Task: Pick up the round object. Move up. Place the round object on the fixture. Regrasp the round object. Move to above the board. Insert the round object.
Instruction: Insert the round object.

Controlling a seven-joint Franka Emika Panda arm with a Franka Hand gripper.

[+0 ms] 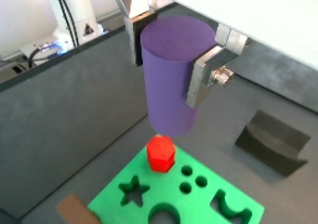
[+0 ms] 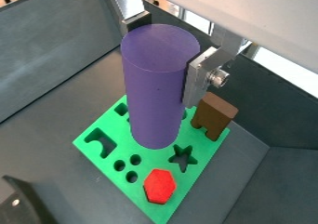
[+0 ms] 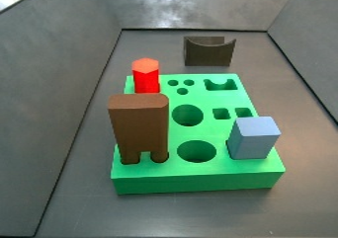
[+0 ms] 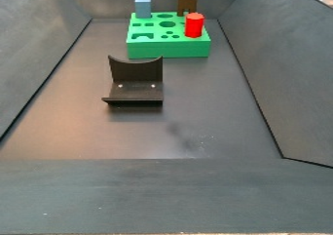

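Both wrist views: the hand [image 1: 180, 51] pinches the upright purple peg [image 1: 170, 74] high above the green board [image 2: 114, 146], red peg [image 2: 159, 185] below. Both side views: dark table [image 4: 169, 132], grey walls; the notched fixture [image 4: 134, 82] sits near the board, hand out of frame.

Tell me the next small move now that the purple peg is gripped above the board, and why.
Probably a small sideways shift to centre over a round hole, then lower. In both wrist views the gripper holds the purple peg upright, hanging above the green board. In a side view two large round holes stand open; which the peg is over is unclear, and the red hexagonal peg stands nearby.
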